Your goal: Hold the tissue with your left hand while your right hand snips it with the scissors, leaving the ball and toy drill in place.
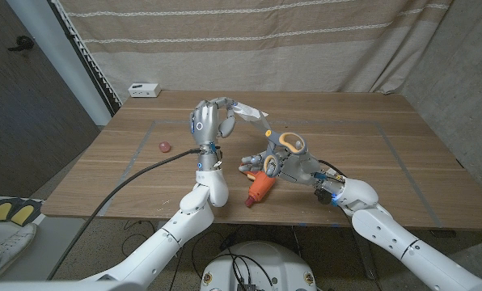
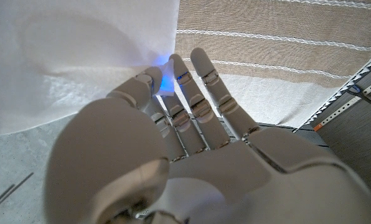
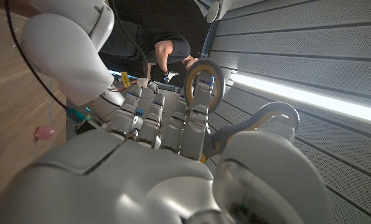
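A: Step in hand, as I judge it: the cut itself. The left hand [image 1: 211, 121] is raised above the wooden table [image 1: 370, 162], fingers clamped on the thin white paper tissue [image 1: 250, 111], which trails off toward the right hand [image 1: 293, 164].

B: And the right?

A: Fingers threaded through the yellow-lined grey loops of the scissors [image 1: 285, 141] and closed on them; the right wrist view shows both loops [image 3: 205, 74] around the fingers. Blades point up toward the sheet's free end. Whether they are apart or together I cannot tell.

B: How to do it well?

A: My view: keep the left hand steady so the sheet stays taut, bring the blades square onto the free edge, then close. A limp sheet would likely fold between the blades rather than part.

B: State of the tissue?

A: In the left wrist view it is a flat, faintly creased white sheet [image 2: 79, 56], pinched at one corner by the fingertips [image 2: 149, 81]. No cut visible.

B: Bystanders?

A: Orange-and-grey toy drill [image 1: 260, 184] lies on the table just below the right hand; small pink ball [image 1: 164, 146] sits well apart on the left. Keep the right wrist from dropping onto the drill.
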